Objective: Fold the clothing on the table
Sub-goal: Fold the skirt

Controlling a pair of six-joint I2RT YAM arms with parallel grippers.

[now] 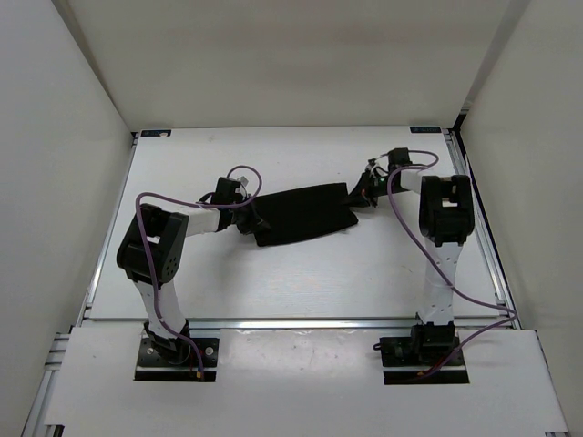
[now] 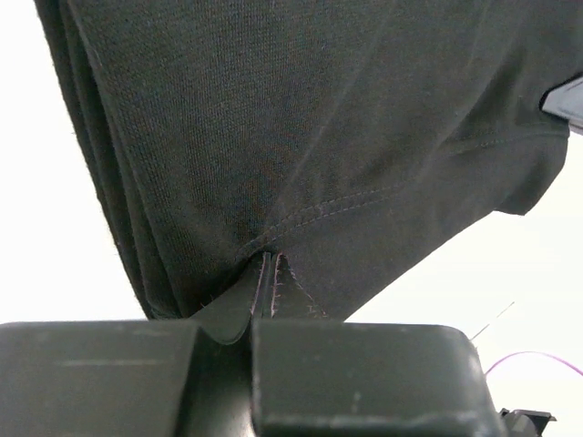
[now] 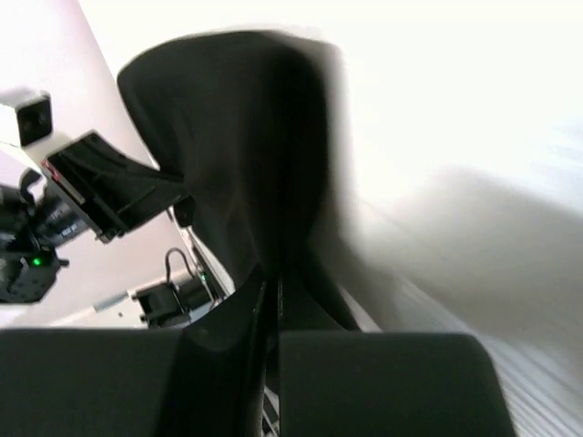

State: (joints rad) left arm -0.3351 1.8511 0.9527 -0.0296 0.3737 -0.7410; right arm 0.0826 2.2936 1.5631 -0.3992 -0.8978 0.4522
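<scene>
Our left arm (image 1: 150,253) rises from its base at the lower left of the top view, folds at the elbow and lays its forearm out to the right, toward the middle of the frame. The left pincer (image 1: 250,221) sits low. In the left wrist view this pincer (image 2: 265,278) has its jaws pressed together on a pinch of the clothing (image 2: 301,137). Our right arm (image 1: 444,214) stands taller at the right of the frame, upper link upright, wrist turned left. The right pincer (image 1: 363,198) points toward frame centre. In the blurred right wrist view that pincer (image 3: 271,287) has its jaws closed on a fold of the same clothing. Our two pincers face each other, well apart.
</scene>
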